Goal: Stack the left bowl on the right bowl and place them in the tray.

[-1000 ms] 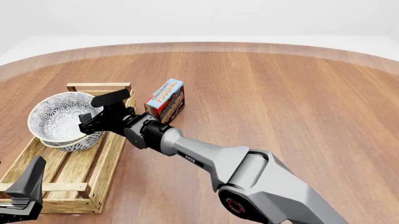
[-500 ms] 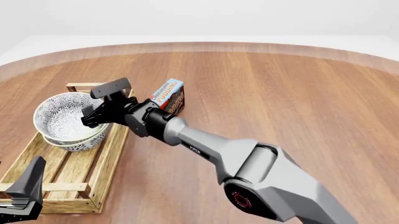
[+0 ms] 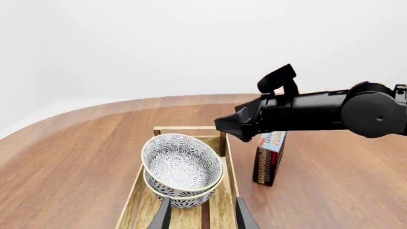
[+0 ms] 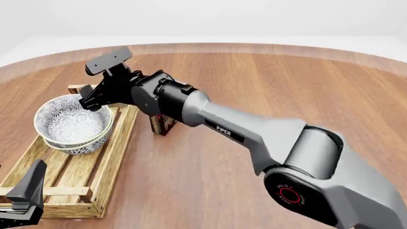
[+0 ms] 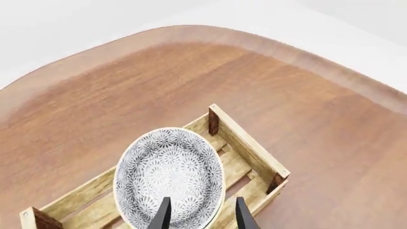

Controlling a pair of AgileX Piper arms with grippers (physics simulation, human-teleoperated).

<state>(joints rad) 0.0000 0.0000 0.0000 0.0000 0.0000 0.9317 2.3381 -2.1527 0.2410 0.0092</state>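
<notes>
The left gripper (image 4: pixel 22 198) sat low at the tray's (image 4: pixel 70 188) near end, jaws apart, holding nothing. Inside the tray, toward its far end, the left bowl (image 4: pixel 66 122) rested nested in the right bowl (image 4: pixel 79 147). Above the bowls' far rim hung the right gripper (image 4: pixel 102 81), fingers spread, empty. Beside the tray stood a pudding box (image 4: pixel 162 125).

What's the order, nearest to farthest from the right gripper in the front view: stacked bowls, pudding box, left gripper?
1. Stacked bowls, just below the right gripper, in the tray.
2. Pudding box, mostly hidden behind the right arm.
3. Left gripper, at the tray's near end.
</notes>
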